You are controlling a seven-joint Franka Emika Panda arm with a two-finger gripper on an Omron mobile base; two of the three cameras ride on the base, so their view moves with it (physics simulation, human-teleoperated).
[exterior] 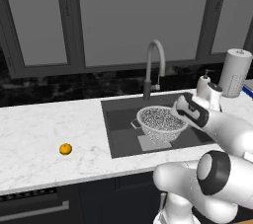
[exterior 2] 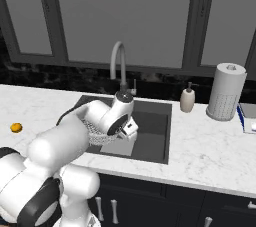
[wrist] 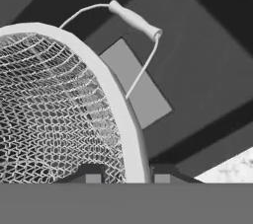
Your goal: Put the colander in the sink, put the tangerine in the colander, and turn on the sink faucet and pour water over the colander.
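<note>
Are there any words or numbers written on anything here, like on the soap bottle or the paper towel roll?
None: no words, numbers or signs can be read.
Soap dispenser: plain beige, no label.
Paper towel roll: only a dotted pattern.
Blue-edged item at the right edge of the counter: too cut off to tell.

Left of the hand [wrist: 123, 178] the bench [exterior: 44, 129] lies open as far as the tangerine [exterior: 65, 149] — behind it the sink faucet [exterior: 154, 65] arches over the sink [exterior: 118, 141], above whose floor the colander [exterior: 160, 124] is held.
</note>
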